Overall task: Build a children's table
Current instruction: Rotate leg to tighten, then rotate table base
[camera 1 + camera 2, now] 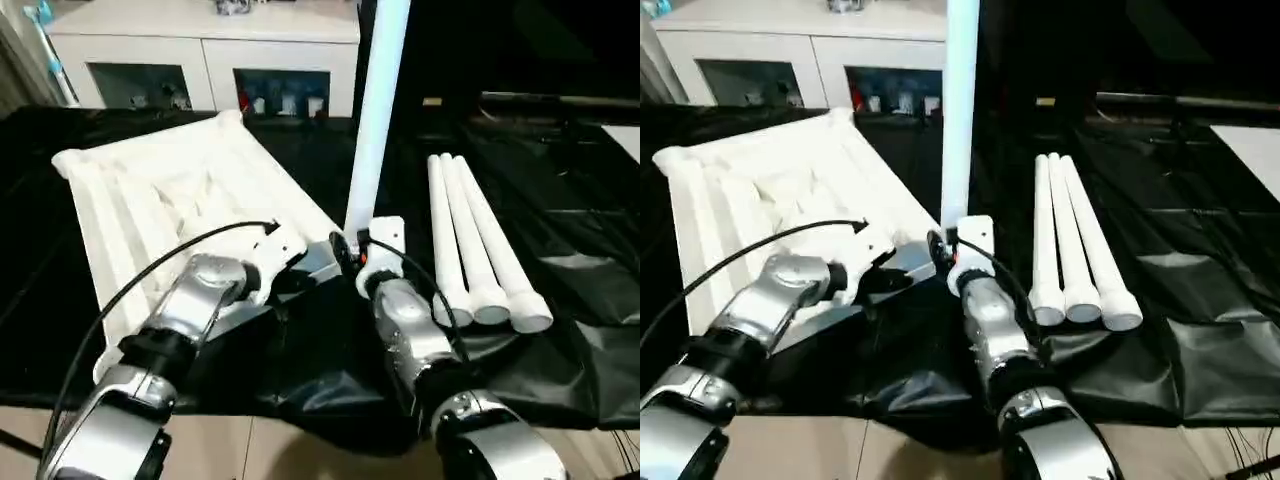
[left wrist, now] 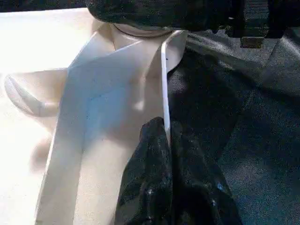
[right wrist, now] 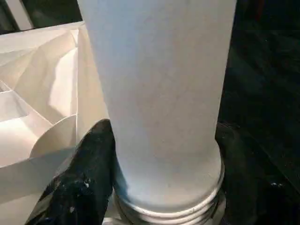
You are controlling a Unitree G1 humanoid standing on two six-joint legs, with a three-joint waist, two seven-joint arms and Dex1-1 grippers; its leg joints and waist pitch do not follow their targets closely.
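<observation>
The white tabletop (image 1: pixel 170 200) lies underside up on the black cloth, its ribs showing. One white leg (image 1: pixel 375 120) stands upright at its near right corner. My right gripper (image 1: pixel 352 250) is shut on the leg's base, with a black finger (image 3: pixel 84 187) on either side of it and a ribbed end (image 3: pixel 168 211) just below. My left gripper (image 1: pixel 295 272) is shut on the tabletop's thin rim (image 2: pixel 164 84) beside that corner, its fingers (image 2: pixel 154 187) pinching the edge. Three more legs (image 1: pixel 480 250) lie side by side on the cloth to the right.
A white cabinet (image 1: pixel 200 50) with glass doors stands behind the work. The black cloth (image 1: pixel 560 200) covers the surface and folds over its front edge, with pale floor (image 1: pixel 300 450) below. Black cables run along both forearms.
</observation>
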